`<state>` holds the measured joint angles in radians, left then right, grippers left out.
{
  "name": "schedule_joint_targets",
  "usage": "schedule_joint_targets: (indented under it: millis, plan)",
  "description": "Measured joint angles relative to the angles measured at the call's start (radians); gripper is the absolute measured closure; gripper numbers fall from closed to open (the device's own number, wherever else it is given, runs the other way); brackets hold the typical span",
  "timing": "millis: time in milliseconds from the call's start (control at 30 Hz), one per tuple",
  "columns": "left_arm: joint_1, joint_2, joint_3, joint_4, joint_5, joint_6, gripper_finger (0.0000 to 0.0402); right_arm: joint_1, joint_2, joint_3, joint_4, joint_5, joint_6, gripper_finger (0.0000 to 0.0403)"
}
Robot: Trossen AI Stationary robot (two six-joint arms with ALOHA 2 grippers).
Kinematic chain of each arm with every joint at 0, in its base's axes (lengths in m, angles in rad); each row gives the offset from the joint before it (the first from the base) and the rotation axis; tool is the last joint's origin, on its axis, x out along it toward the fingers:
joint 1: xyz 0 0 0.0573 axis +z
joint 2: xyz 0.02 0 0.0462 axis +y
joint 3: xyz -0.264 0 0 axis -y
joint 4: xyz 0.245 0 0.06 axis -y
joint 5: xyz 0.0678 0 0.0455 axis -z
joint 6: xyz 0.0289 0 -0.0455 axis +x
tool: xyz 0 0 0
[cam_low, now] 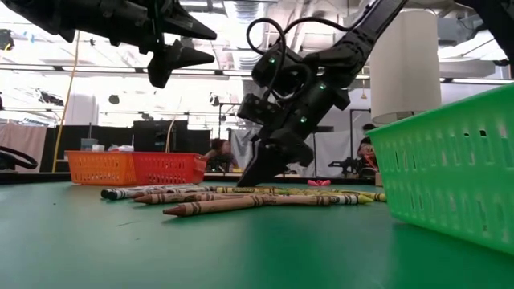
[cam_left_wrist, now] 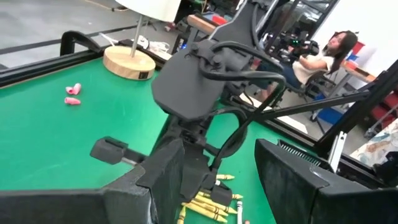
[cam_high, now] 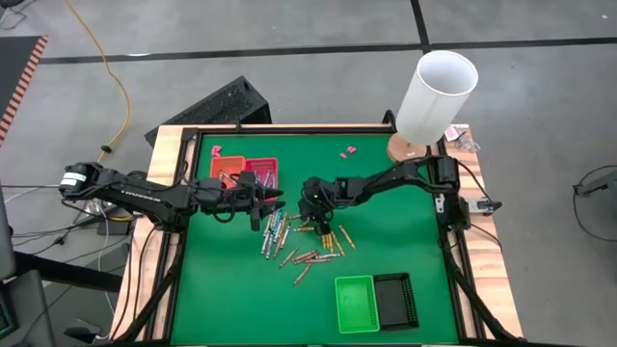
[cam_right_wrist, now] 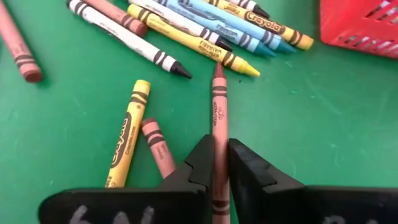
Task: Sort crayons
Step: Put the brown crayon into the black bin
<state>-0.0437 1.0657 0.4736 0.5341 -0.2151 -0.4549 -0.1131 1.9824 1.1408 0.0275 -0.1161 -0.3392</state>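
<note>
Several crayons (cam_high: 294, 241), in grey, blue, yellow and brown-red, lie loose on the green mat (cam_high: 386, 231) at the table's middle. They also show in the low view (cam_low: 241, 197). My right gripper (cam_high: 310, 220) is down at the pile's far edge, shut on one brown-red crayon (cam_right_wrist: 219, 106). My left gripper (cam_high: 275, 200) hangs open and empty above the mat, just left of the pile and next to the red tray (cam_high: 258, 171). In the left wrist view its fingers (cam_left_wrist: 163, 177) stand wide apart. My right gripper (cam_right_wrist: 219, 163) pinches the brown-red crayon's wrapped body (cam_right_wrist: 219, 134) between its two fingers, behind the crayon's middle. The fingers slant down from the table's right and lie along the crayon. Its pointed tip (cam_right_wrist: 217, 68) sticks out forward toward the other crayons. Whether it is clear of the mat, I cannot tell.
An orange tray (cam_low: 100, 167) stands beside the red tray (cam_low: 169, 167) at the far left. A green tray (cam_high: 357, 303) and a black tray (cam_high: 396, 297) stand at the near edge. A white cylinder on a wooden base (cam_high: 436, 92) stands at the far right. Pink scraps (cam_high: 347, 150) lie on the far mat.
</note>
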Motion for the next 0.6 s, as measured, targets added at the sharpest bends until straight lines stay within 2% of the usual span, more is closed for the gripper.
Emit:
schedule_joint_targets:
  millis: [200,433,600]
  plan:
    - [0.000,0.000,0.000,0.001,-0.002,0.001,0.0214,-0.002,0.002,0.000,-0.015,0.054,0.068,0.0394]
    - [0.000,0.000,0.000,-0.003,-0.002,0.001,0.0214,0.002,-0.011,-0.002,0.007,0.107,0.128,0.0399]
    - [0.000,0.000,0.000,-0.004,-0.002,0.000,0.0214,-0.002,-0.080,-0.007,-0.028,0.148,0.144,0.0399]
